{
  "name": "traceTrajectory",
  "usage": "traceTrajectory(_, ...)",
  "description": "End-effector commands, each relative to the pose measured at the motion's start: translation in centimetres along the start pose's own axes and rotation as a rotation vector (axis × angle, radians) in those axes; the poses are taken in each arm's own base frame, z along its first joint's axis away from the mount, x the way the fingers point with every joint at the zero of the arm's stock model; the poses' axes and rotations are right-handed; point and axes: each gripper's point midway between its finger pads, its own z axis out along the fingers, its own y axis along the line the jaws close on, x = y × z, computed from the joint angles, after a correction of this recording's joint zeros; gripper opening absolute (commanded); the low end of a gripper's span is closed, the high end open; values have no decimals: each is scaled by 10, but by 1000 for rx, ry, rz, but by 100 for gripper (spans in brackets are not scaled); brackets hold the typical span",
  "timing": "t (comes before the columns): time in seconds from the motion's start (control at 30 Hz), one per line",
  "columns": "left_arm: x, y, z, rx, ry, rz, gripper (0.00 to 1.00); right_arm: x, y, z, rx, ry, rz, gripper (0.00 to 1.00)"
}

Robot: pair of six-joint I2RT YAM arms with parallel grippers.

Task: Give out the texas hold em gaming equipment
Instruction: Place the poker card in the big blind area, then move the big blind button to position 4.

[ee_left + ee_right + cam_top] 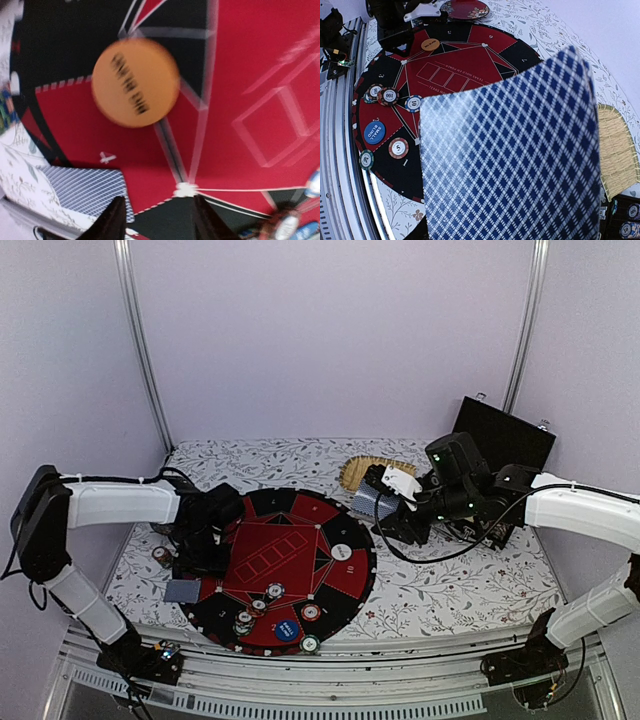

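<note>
Dealing in progress: left side empty, right side carrying a deck

Left gripper [159, 220] hovers over the round red-and-black mat [300, 540]. Its fingers are partly spread with nothing between them. The orange button [135, 82] lies flat on the mat out ahead of its fingertips, clear of both. A face-down card [85, 187] sits just off to one side of the same fingers, straddling the mat's rim.

Right gripper [392, 488] is holding a deck of playing cards [510, 155]. The blue diamond back fills its wrist view, so I can't see the fingers themselves there. It's off the mat's right side with the straw tray [617, 150] close beside it. The chips [387, 95] are well ahead of it, at the mat's near edge.

Risks as I see them:
- The deck is held between fingers set well apart. A fast swing could let a card slip or flip face up.
- The held deck blocks most of the right camera, so it could be set down on chips.
- If the left gripper dips or sweeps sideways, a finger could scuff the button or drag the rim card off.
- Both arms heading for the mat together could clash.
</note>
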Motion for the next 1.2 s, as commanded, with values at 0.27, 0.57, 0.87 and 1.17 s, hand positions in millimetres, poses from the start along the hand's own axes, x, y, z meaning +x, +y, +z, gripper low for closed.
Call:
traceTrajectory(0.27, -89, -1, -6, 91, -230, -42, 59, -11, -2, -5, 17, -26, 1, 45)
traceTrajectory(0.57, -71, 22, 31, -16, -149, -49, 45, -10, -3, -5, 19, -24, 9, 45)
traceTrajectory(0.87, -49, 53, 31, -99, -126, -72, 44, -12, -3, -6, 18, -31, 9, 45)
traceTrajectory(1.17, -80, 27, -8, 60, -263, -56, 48, -14, -1, -4, 3, -33, 14, 45)
